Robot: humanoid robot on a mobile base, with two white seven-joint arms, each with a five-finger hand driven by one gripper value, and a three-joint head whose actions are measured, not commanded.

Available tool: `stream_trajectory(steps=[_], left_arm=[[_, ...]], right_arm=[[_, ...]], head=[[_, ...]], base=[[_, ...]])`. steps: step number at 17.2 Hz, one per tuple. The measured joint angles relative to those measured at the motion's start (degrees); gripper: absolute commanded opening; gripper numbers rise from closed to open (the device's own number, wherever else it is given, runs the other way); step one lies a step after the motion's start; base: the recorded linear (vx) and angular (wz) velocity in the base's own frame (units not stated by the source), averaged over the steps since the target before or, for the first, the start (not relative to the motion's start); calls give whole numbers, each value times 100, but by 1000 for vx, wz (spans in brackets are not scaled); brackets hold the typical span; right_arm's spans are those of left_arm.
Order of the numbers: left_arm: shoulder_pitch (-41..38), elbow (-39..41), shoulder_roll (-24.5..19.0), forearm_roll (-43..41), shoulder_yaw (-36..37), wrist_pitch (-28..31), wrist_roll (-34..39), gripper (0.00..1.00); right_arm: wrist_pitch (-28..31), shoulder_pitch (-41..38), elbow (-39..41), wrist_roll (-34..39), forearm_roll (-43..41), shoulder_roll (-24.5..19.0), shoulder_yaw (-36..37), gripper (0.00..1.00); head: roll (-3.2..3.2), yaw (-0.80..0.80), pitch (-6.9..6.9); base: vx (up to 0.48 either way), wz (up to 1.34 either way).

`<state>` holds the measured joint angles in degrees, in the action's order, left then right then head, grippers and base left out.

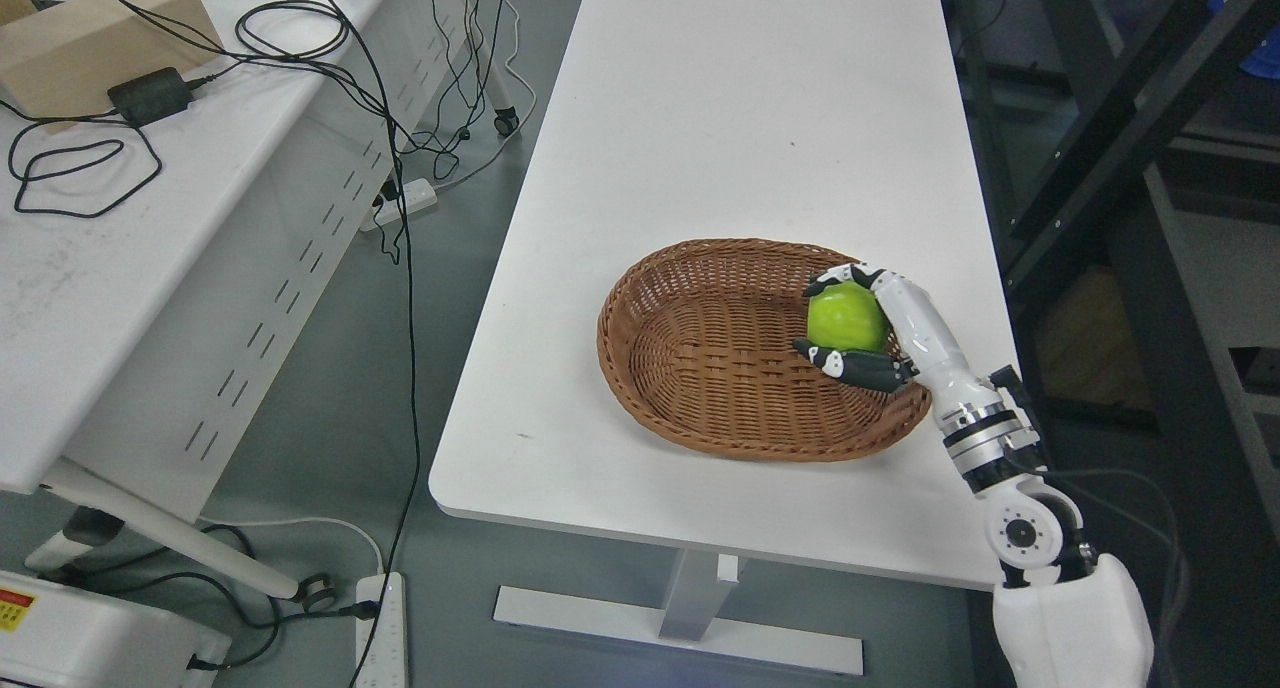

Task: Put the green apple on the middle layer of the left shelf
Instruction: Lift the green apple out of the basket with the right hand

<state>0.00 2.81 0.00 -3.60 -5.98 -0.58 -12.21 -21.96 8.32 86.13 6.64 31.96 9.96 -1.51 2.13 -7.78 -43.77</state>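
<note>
apple: green apple (pixel 845 317) sat inside right hand (pixel 858 326), over basket (pixel 700 408) on counter (pixel 720 118)
grip: fingers (pixel 850 366) wrapped apple
shelf: partly in view
left hand: unseen

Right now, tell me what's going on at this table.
The robot's right hand is closed around a green apple over the right side of a brown wicker basket that sits on the white table. Fingers wrap the apple above and below. Whether the apple is clear of the basket floor cannot be told from this view. The basket holds nothing else. The left arm is out of view, and the target shelf is not clearly seen.
</note>
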Motion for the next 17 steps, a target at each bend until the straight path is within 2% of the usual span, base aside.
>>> stream_trajectory(steps=[2, 5, 13, 17], left_arm=[[0, 0, 0, 0, 0, 0, 0, 100], [0, 0, 0, 0, 0, -1, 0, 100], [0, 0, 0, 0, 0, -33, -1, 100], [1, 0, 0, 0, 0, -10, -3, 100]], right_arm=[[-28, -118, 104, -530, -44, -95, 155, 0], [-134, -407, 208, -855, -111, -234, 319, 0], [-186, -939, 401, -955, -194, -649, 580, 0], [-69, -928, 461, -915, -204, -769, 641, 0]], head=[[0, 0, 0], [0, 0, 0], [0, 0, 0], [0, 0, 0]], base=[[0, 0], [0, 0], [-17, -3], [-85, -20]])
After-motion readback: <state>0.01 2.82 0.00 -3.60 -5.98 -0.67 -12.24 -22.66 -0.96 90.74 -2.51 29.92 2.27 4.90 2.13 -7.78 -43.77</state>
